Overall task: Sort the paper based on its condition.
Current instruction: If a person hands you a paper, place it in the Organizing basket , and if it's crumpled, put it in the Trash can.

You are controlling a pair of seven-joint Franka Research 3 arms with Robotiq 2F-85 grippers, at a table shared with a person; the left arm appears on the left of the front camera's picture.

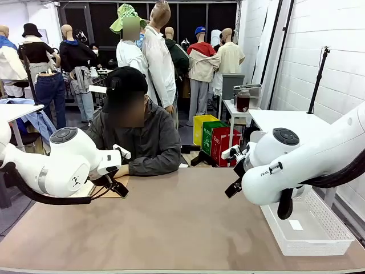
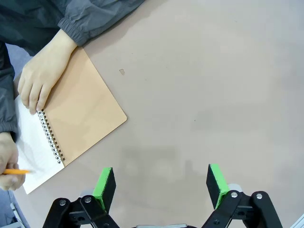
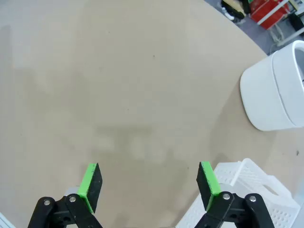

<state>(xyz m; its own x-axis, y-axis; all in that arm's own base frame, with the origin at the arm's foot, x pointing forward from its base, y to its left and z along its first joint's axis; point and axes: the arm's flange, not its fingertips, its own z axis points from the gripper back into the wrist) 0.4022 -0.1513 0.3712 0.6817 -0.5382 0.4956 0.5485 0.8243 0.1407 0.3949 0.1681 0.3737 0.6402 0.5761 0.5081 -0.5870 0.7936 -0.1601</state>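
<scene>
Our left gripper (image 2: 161,183) hangs wide open near the spiral notepad (image 2: 83,111), our right gripper (image 3: 149,183) equally open beside the white basket (image 3: 251,190). The paper (image 2: 32,145) we see is the notepad's white page, under a person's pencil hand (image 2: 7,161).

Free room and obstacles. The middle of the desk (image 1: 182,222) lies bare: you may pass either hand across it. At the far left, ahead of the left hand (image 2: 160,184), jaws wide, the notepad (image 2: 83,111) and the person's hand (image 2: 40,80) resting on it stand in your way. Just beside the right hand (image 3: 149,186), equally wide, the white basket (image 3: 247,199) walls the desk's right edge.
</scene>
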